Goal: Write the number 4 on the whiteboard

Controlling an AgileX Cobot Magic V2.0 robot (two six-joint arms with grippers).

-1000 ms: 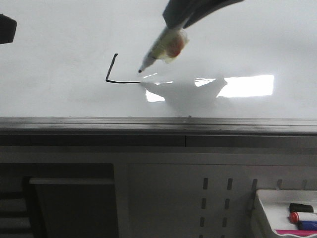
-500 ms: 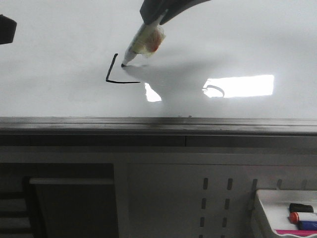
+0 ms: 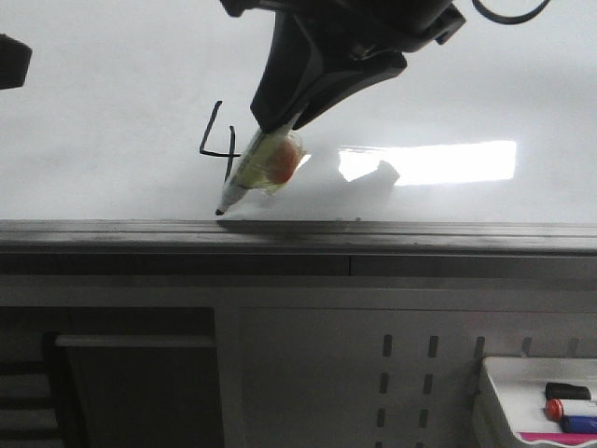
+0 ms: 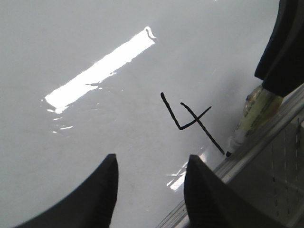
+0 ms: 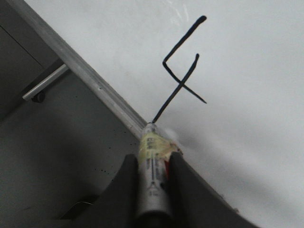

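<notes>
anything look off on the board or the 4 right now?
Slightly. The number 4 sits low on the whiteboard, and its stem runs nearly to the grey edge rail. The marker tip is almost on that rail, held by the right gripper. No smears or damage visible.

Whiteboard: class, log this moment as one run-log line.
right gripper: shut on marker | tip: at stem end by edge rail | number 4: drawn | left gripper: open

At the lower right of the front view a small white tray (image 3: 499,373) holds a red-capped marker (image 3: 571,408), with a black marker (image 3: 566,390) above it. A grey perforated panel (image 3: 406,373) spans the lower middle, and a dark recess (image 3: 131,392) fills the lower left.
</notes>
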